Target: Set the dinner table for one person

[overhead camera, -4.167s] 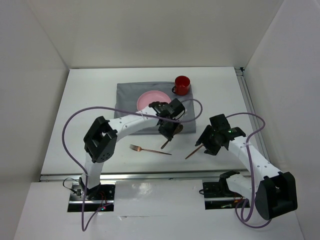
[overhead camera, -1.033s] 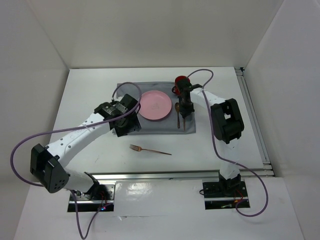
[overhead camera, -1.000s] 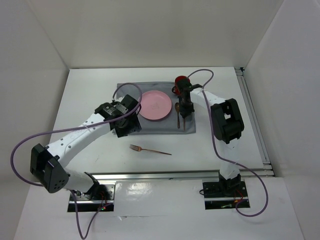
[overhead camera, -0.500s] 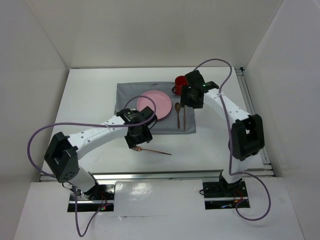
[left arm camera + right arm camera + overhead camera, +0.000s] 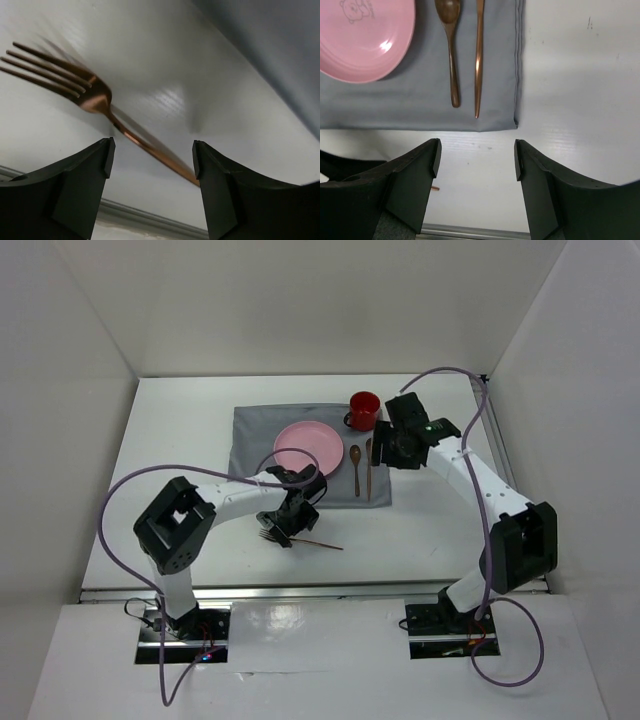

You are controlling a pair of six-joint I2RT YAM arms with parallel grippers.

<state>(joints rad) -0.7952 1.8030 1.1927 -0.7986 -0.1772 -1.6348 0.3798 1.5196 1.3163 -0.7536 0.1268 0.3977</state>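
On the large white dinner table surface (image 5: pixel 180 440), the left gripper (image 5: pixel 152 150) hangs open astride the handle of a copper fork (image 5: pixel 95 92), just near of a grey rectangular cloth (image 5: pixel 255 430). It is best lowered squarely, closing mid-handle. The right gripper (image 5: pixel 476 150) is open and empty by the cloth's right edge. The cloth holds a bare round pink plate (image 5: pixel 308 448), a brown spoon (image 5: pixel 451 60), a slim copper knife (image 5: pixel 479 55) and a seemingly empty red cup (image 5: pixel 364 409).

Grey cloth (image 5: pixel 250 430), spread flat. Holds a pink plate (image 5: pixel 308 448) with a small drawing near its middle. Just right of the plate, a brown spoon (image 5: pixel 354 468) and a thin copper knife (image 5: pixel 369 480), side by side, not touching. Red cup (image 5: pixel 365 410) at the cloth's far right corner. Copper fork (image 5: pixel 95 92) off the cloth, near its front edge. White walls (image 5: pixel 300 300) all round.
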